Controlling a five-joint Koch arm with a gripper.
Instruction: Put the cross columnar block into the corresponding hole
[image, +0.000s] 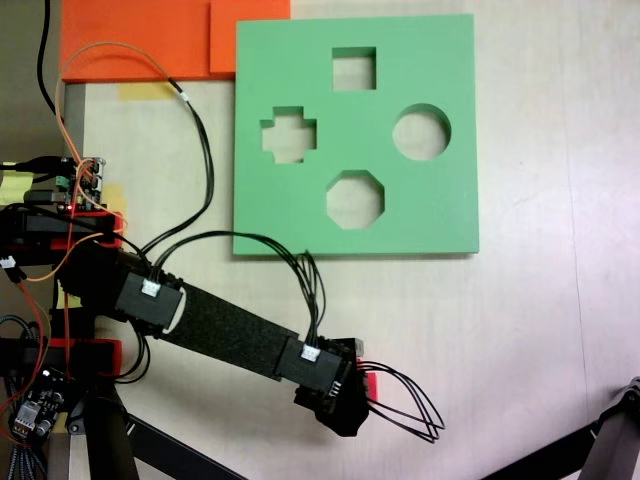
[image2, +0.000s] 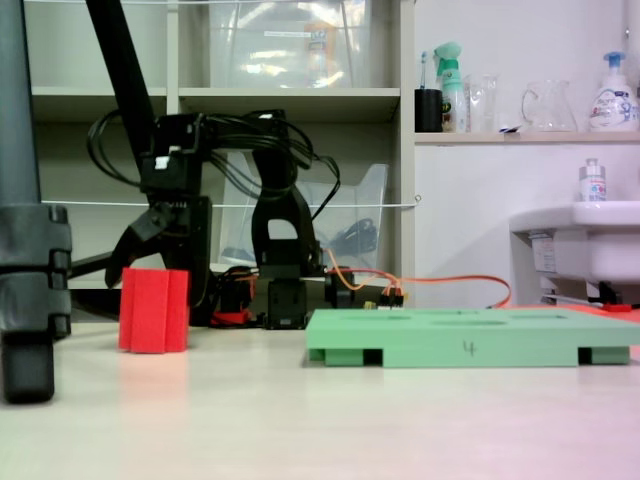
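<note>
The cross columnar block (image2: 153, 310), bright red foam, stands upright on the table, well to the left of the green foam board (image2: 470, 340). From above, just a sliver of the red block (image: 371, 385) peeks out beside my gripper (image: 350, 408). My gripper (image2: 155, 262) hangs low at the block, its jaws spread about as wide as the block, and it looks open. The plus-shaped hole (image: 289, 135) lies in the left part of the green board (image: 440, 210), far from the gripper and with nothing in it.
The board also has a square cutout (image: 354, 68), a round cutout (image: 421, 132) and an octagonal cutout (image: 355, 199). Orange foam sheets (image: 150, 40) lie at the top left. A black stand leg (image2: 25, 250) rises at the left, and another stand leg (image: 610, 440) sits at the lower right.
</note>
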